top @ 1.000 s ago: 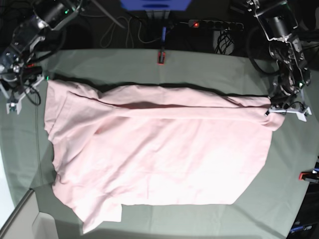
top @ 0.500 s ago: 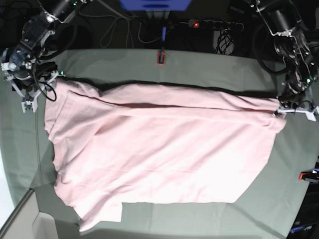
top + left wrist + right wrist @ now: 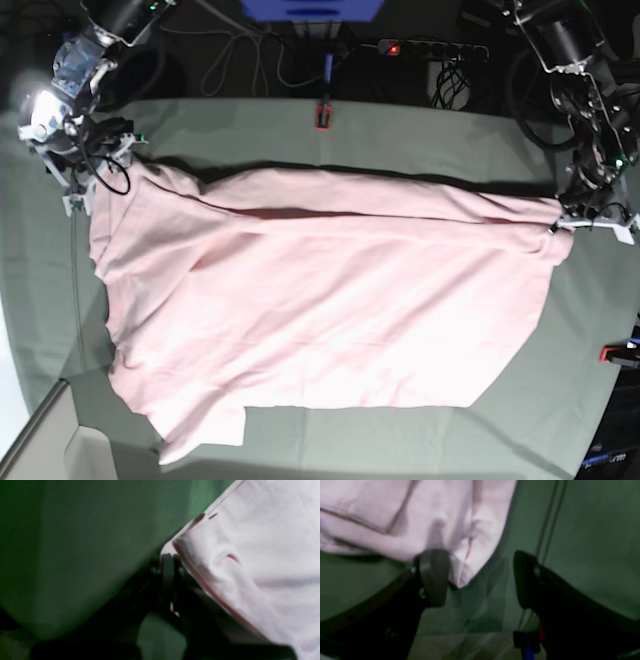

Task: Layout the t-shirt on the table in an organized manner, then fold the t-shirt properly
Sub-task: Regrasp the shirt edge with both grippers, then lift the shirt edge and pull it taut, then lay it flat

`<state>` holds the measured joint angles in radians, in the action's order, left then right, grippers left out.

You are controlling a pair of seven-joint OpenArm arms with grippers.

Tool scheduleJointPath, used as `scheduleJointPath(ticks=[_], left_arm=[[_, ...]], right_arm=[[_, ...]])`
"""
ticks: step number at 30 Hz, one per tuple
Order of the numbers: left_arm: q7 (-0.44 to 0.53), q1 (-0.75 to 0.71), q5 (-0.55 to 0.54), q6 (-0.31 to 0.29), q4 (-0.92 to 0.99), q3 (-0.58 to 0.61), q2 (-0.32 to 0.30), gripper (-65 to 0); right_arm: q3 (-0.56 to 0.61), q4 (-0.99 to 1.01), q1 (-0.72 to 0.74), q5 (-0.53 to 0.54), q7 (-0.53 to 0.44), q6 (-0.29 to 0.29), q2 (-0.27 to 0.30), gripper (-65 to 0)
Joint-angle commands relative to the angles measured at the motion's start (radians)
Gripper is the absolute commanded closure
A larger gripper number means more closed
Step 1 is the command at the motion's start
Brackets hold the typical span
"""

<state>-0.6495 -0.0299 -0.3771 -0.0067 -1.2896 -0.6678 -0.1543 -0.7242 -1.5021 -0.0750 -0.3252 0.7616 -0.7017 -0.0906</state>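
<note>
1. We've got the t-shirt spread across the middle of the worktop, plain pink side up, no print visible from above.
2. It lies mostly flat, with a long fold ridge running along its far edge and one sleeve poking out at the near-left corner in the base view.
3. Our left gripper is closed tight on the t-shirt's corner. In the left wrist view the hemmed edge bunches right at the dark jaws, and from the base view that gripper sits at the shirt's far right corner.
4. Our right gripper stands wide open with nothing held. In its wrist view one dark finger touches the fabric edge, while the other is over bare green cloth.
5. From the base view the right gripper is just beside the shirt's far left corner.
6. A red clamp sits at the worktop's far edge, another at the right.
</note>
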Motion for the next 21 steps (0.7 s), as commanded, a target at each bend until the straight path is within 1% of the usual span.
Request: scheduleJointPath(ticks=[1, 3, 6, 7, 8, 10, 11, 13, 16, 18, 21], left_arm=[[0.024, 0.014, 0.002, 0.001, -0.015, -0.004, -0.017, 0.0], [0.024, 0.012, 0.002, 0.001, -0.015, -0.004, -0.017, 0.0], [0.024, 0.009, -0.003, 0.001, -0.015, -0.005, -0.037, 0.0], [0.024, 0.009, -0.003, 0.001, -0.015, -0.005, -0.037, 0.0], [0.024, 0.008, -0.003, 0.001, -0.015, -0.005, -0.038, 0.0], [0.024, 0.008, -0.004, 0.001, -0.015, -0.005, -0.047, 0.0], [0.024, 0.008, -0.004, 0.001, -0.015, -0.005, -0.049, 0.0], [0.024, 0.008, -0.004, 0.001, -0.015, -0.005, -0.049, 0.0], [0.021, 0.006, -0.003, 0.001, -0.017, -0.005, -0.049, 0.0], [0.017, 0.005, 0.002, 0.001, -0.029, -0.005, -0.049, 0.0], [0.015, -0.015, 0.002, 0.001, -0.071, -0.005, -0.051, 0.0]], right_arm=[[0.007, 0.008, 0.01, 0.007, -0.003, 0.004, -0.002, -40.9], [0.007, 0.013, 0.011, 0.007, -0.003, 0.004, -0.002, -40.7], [0.005, 0.013, 0.011, 0.007, -0.003, 0.004, -0.001, -40.1], [0.005, 0.013, 0.008, 0.007, -0.003, 0.004, -0.001, -38.1], [0.007, 0.013, 0.005, 0.007, -0.003, 0.004, -0.001, -34.8], [0.007, 0.013, 0.004, 0.007, -0.003, 0.004, -0.001, -23.8], [0.008, 0.013, 0.002, 0.007, -0.003, 0.004, -0.001, -16.7], [0.008, 0.013, -0.013, 0.004, -0.003, 0.004, -0.001, 0.0], [0.005, -0.018, -0.036, 0.004, -0.003, 0.004, 0.007, 0.0], [0.005, -0.068, -0.052, 0.005, -0.003, 0.004, 0.021, 0.0], [0.001, -0.18, -0.058, 0.005, 0.003, 0.004, 0.027, 0.0]])
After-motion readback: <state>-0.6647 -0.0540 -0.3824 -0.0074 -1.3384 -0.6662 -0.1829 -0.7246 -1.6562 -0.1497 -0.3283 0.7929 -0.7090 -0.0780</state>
